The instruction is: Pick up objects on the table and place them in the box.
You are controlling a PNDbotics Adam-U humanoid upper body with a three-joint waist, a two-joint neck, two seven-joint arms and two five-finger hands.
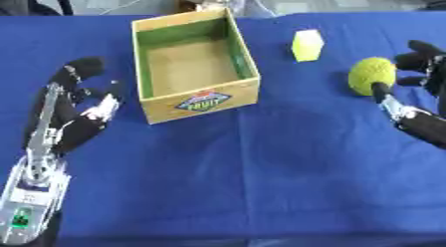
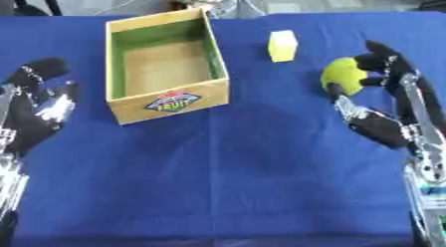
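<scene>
The right hand (image 2: 383,99) is curled round the green ball (image 2: 342,75) on the counter (image 2: 261,166), thumb below, fingers behind. I'd lift it straight, then swing over the box (image 1: 196,66) wall. The left hand (image 1: 78,111) rests spread open; the yellow block (image 1: 307,45) waits.

lab-like test setup: blue-clothed table (image 1: 261,166), grey floor, stand legs at far edge.

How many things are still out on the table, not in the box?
2: a pale yellow block right of the box, and a green ball at the right hand. The box looks empty.
</scene>
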